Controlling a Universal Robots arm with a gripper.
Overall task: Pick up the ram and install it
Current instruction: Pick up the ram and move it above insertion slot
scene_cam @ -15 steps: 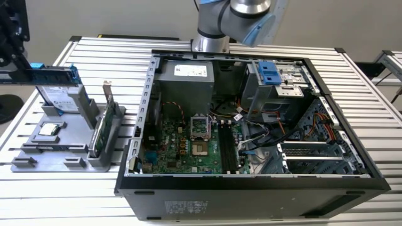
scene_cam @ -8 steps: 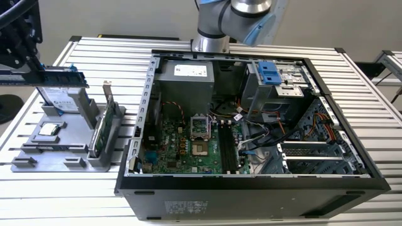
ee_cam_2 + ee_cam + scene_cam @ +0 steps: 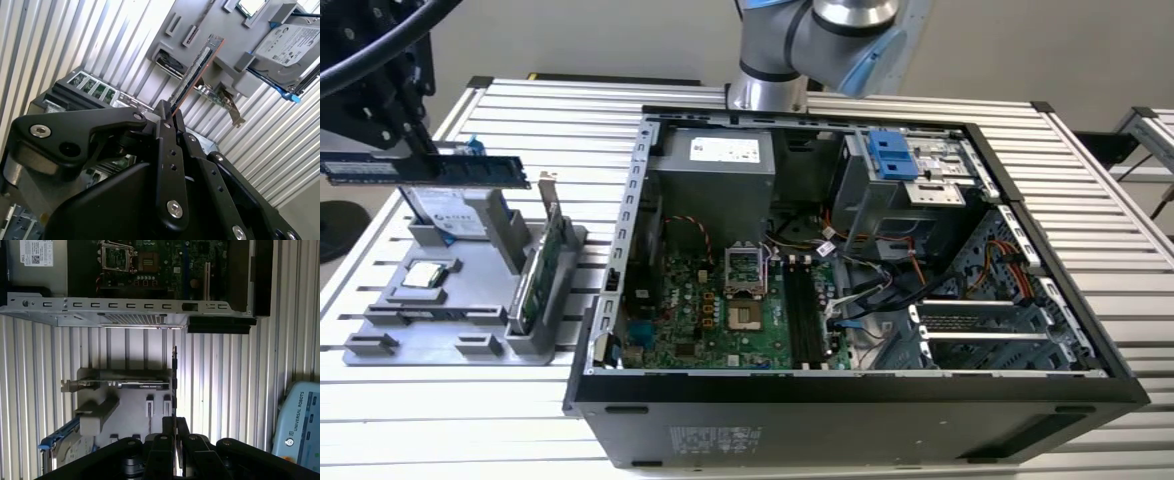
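Note:
The ram [image 3: 467, 172] is a thin dark green stick, held level in the air above the grey fixture [image 3: 414, 335], at the exterior view's left of the open computer case [image 3: 854, 385]. My gripper [image 3: 420, 155] is shut on it from above. In the second wrist view the ram [image 3: 197, 70] juts out from between the black fingers of the gripper [image 3: 170, 114]. In the first wrist view the ram [image 3: 174, 380] shows edge-on ahead of the gripper [image 3: 174, 421]. The black memory slots [image 3: 803, 315] lie on the motherboard inside the case.
On the fixture sit a silver hard drive with blue rails [image 3: 460, 215], a processor chip [image 3: 427, 275] and an upright green expansion card [image 3: 540, 270]. The case wall [image 3: 125, 307] lies between fixture and motherboard. A teach pendant [image 3: 302, 420] rests on the slatted table.

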